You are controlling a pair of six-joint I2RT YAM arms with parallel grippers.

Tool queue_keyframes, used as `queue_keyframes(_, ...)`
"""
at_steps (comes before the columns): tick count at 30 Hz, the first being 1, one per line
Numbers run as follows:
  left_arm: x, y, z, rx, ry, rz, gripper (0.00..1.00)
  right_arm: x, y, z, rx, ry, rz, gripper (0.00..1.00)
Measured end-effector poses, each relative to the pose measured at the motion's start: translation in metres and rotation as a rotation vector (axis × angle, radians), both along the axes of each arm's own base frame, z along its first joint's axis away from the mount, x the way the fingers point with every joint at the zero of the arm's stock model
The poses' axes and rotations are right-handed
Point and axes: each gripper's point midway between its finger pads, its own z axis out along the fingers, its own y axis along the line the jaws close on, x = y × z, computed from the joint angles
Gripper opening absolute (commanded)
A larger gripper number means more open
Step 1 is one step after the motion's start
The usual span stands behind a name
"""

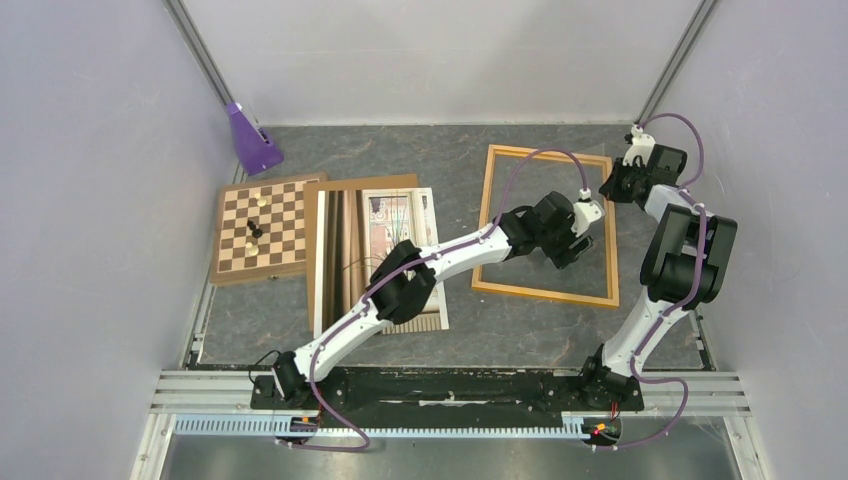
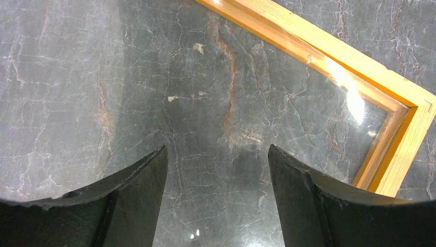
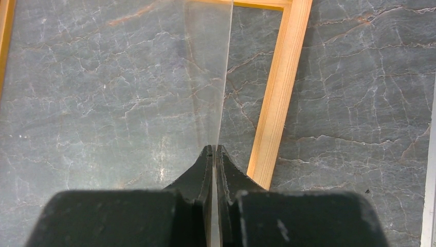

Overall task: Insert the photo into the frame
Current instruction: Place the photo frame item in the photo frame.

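While the photo lies flat on the table well to the left of the frame, both arms are gathered over the frame itself. The print rests on a brown backing board, whose edge shows past its far side. Its near right part is hidden under the left arm in the top view. Just to its left sits a chessboard with a few pieces on it, and a purple wedge-shaped object stands at the far left corner.

The frame lies flat on the dark marbled surface, right of centre, with the photo not in it. The left fingers hover above the area inside the rails, near one corner. They are spread apart with only the table between them. A bright glare on a clear sheet shows inside that corner.

The right fingers are at the frame's far right corner, pinched tight on the thin edge of the clear sheet. It runs away from their tips, and the table's veins show through it. One wooden rail passes just to the right of the clenched tips.
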Motion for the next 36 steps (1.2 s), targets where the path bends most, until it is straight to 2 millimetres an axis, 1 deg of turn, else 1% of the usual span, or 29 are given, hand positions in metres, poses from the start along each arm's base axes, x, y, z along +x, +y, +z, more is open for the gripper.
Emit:
queue_keyframes(5,-0.005,-0.002,-0.009,0.003,0.022,0.004,0.79,0.000,0.000,0.000,-0.001,0.001,-0.001,0.03)
queue_keyframes(9,-0.009,-0.003,-0.023,0.018,0.043,0.006,0.79,-0.001,0.001,-0.001,0.000,0.005,-0.001,0.04)
queue_keyframes(15,-0.008,-0.004,-0.021,0.011,0.042,0.007,0.79,-0.001,0.000,-0.003,-0.004,0.006,-0.003,0.06)
queue_keyframes(18,-0.008,-0.004,-0.022,0.011,0.044,0.008,0.79,-0.001,0.000,-0.004,-0.006,0.006,-0.004,0.12)
queue_keyframes(24,-0.008,-0.004,-0.022,0.010,0.045,0.009,0.79,-0.001,-0.005,-0.008,-0.022,0.015,-0.021,0.34)
queue_keyframes(27,-0.008,-0.005,-0.021,0.009,0.044,0.009,0.79,-0.002,-0.005,-0.012,-0.025,0.026,-0.025,0.42)
queue_keyframes(32,-0.008,-0.005,-0.020,0.006,0.044,0.007,0.79,-0.003,-0.006,-0.014,-0.024,0.034,-0.028,0.45)
queue_keyframes(36,-0.009,-0.006,-0.020,0.005,0.047,0.002,0.79,-0.003,-0.006,-0.014,-0.024,0.034,-0.028,0.51)
